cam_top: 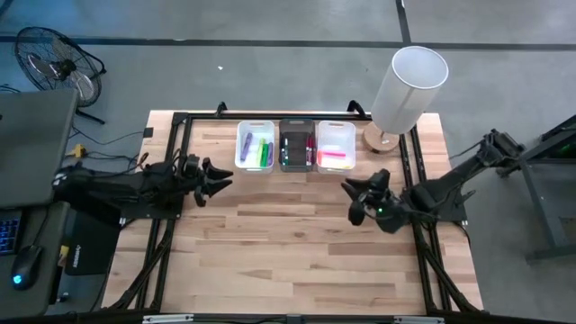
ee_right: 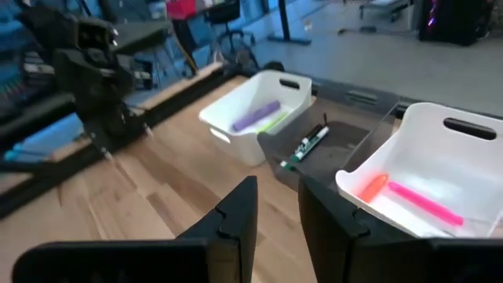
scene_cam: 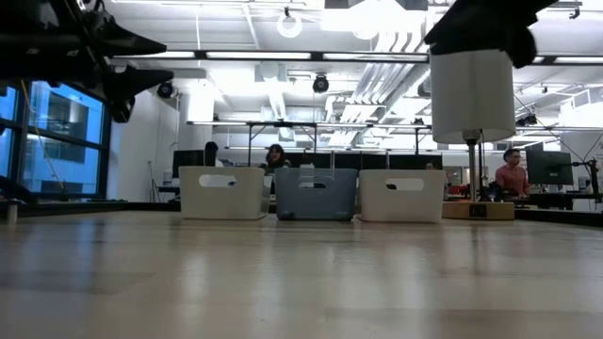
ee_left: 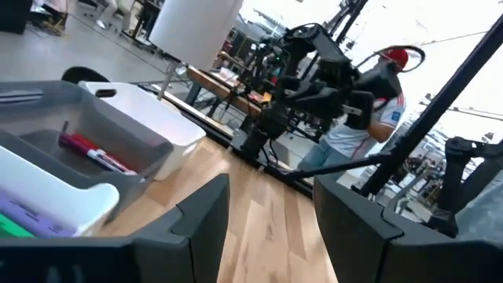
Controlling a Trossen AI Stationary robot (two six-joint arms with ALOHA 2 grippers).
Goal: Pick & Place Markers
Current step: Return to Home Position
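We find the markers [cam_top: 265,153] lying in the bins [cam_top: 256,123] at twelve o'clock. The left gripper [cam_top: 223,178] and right gripper [cam_top: 351,202] hang parted, seemingly empty. In retreat, the right arm could clip the lamp [cam_top: 409,85] at two o'clock.

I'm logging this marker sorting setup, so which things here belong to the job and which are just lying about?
Job: markers lying in the left white bin, dark middle bin and right white bin; left claw and right claw, both open and empty.
Just lying about: table lamp, floor fan, computer mouse.
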